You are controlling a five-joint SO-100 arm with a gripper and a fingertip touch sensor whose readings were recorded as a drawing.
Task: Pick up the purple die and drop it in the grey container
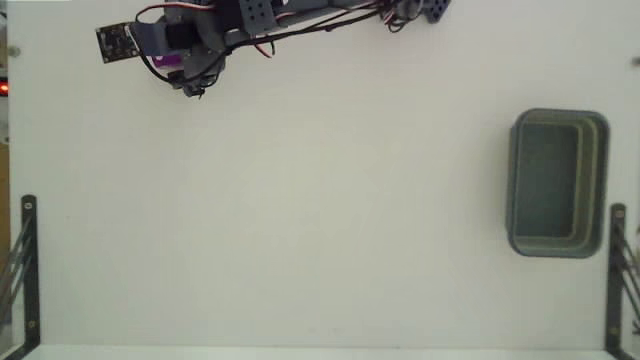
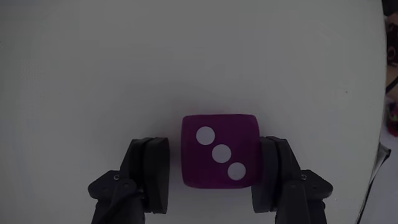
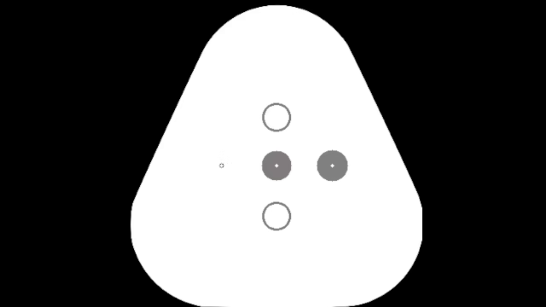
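I see the purple die [image 2: 219, 159] between the fingers of my hand [image 2: 214, 180], jaws wide, left gap open; the grey container [image 1: 556, 183] lies at 3 o'clock in the fixed view.

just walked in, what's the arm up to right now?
The arm has its gripper around the purple die, three-dot face toward the wrist camera. One finger touches the die; a narrow gap shows at the other, so it isn't gripped yet. In the fixed view that is top left, with the grey container empty far right.
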